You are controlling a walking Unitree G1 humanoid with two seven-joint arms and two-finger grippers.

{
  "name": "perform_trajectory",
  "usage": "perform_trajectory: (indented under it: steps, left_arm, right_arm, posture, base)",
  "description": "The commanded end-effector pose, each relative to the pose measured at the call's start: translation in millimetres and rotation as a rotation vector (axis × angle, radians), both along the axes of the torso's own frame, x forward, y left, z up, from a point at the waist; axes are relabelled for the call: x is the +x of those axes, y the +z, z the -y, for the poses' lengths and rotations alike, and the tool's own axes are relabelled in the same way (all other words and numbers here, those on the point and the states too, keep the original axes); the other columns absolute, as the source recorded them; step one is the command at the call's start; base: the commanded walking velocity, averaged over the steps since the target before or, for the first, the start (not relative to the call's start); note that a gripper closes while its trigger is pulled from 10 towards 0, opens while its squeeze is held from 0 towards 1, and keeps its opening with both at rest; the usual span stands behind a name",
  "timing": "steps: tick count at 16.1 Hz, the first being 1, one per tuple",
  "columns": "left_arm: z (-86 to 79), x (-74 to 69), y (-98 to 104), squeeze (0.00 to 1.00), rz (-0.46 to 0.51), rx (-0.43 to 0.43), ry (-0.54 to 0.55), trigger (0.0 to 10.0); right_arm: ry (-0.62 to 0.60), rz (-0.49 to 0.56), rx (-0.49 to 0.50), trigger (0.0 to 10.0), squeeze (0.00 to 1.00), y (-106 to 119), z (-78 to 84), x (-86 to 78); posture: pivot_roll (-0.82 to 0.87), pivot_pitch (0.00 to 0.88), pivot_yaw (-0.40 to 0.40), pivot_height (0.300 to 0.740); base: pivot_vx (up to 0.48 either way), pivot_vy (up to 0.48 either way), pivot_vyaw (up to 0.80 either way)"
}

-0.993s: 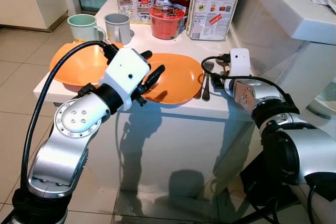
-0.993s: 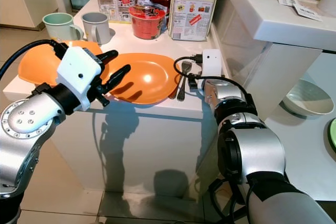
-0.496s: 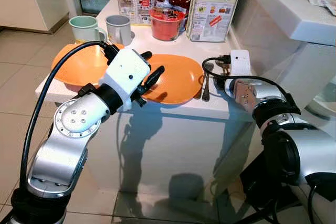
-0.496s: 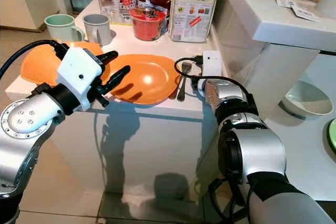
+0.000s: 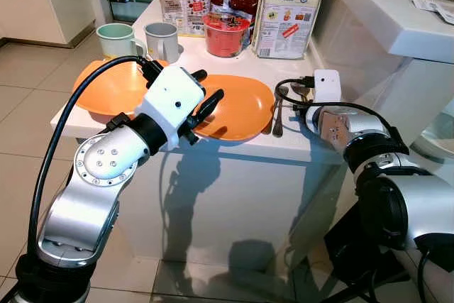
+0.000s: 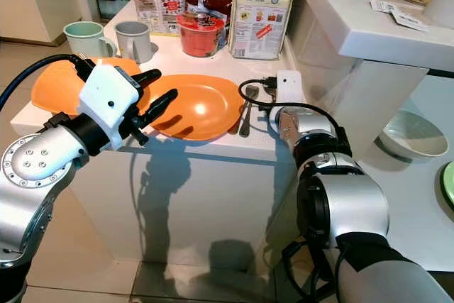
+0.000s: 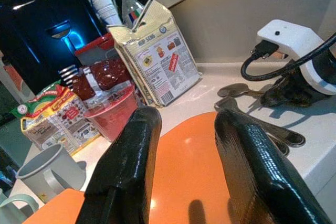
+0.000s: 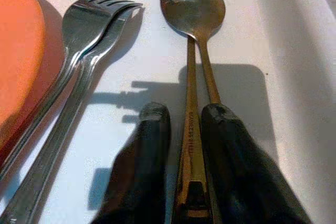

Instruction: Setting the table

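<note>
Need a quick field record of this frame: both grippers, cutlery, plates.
left gripper: open, over near edge of the round orange plate, holding nothing
right gripper: fingers astride the handles of the stacked metal spoons, low on the white counter
forks: two metal forks stacked, between the plate and the spoons
second orange plate: to the robot's left, partly behind the left arm

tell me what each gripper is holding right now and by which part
The right gripper has its fingers either side of the spoon, low on its handle. The left gripper is open over the orange plate, holding nothing.
</note>
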State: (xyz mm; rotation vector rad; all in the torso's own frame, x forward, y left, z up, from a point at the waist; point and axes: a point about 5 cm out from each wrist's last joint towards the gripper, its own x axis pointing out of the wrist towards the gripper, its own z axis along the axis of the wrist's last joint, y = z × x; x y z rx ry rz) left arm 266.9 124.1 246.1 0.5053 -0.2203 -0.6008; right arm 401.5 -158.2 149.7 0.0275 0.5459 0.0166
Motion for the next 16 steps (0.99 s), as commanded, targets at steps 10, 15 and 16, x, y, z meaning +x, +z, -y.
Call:
perform_trajectory:
  steps: [10, 15, 16]
  left_arm:
    - [4.3, 2.5, 4, 0.00, 0.020, 0.001, -0.013, 10.0]
    - [2.9, 4.6, 8, 0.00, 0.039, -0.014, 0.000, 10.0]
    - [3.4, 5.3, 8, 0.00, 0.040, -0.013, 0.001, 10.0]
  right_arm:
    - [-0.029, -0.025, -0.042, 0.0, 0.00, -12, 6.8, -4.6]
    - [-0.024, 0.134, -0.115, 0.0, 0.00, 15, 0.4, 7.3]
    - [-0.020, 0.171, -0.120, 0.0, 0.00, 21, -2.7, 9.5]
  posture:
    - [0.12, 0.000, -0.078, 0.740]
    - [0.12, 0.000, -0.078, 0.740]
    - [0.12, 0.000, -0.079, 0.740]
  base:
    - [0.000, 0.000, 0.00]
    - [0.000, 0.000, 0.00]
    - [0.000, 0.000, 0.00]
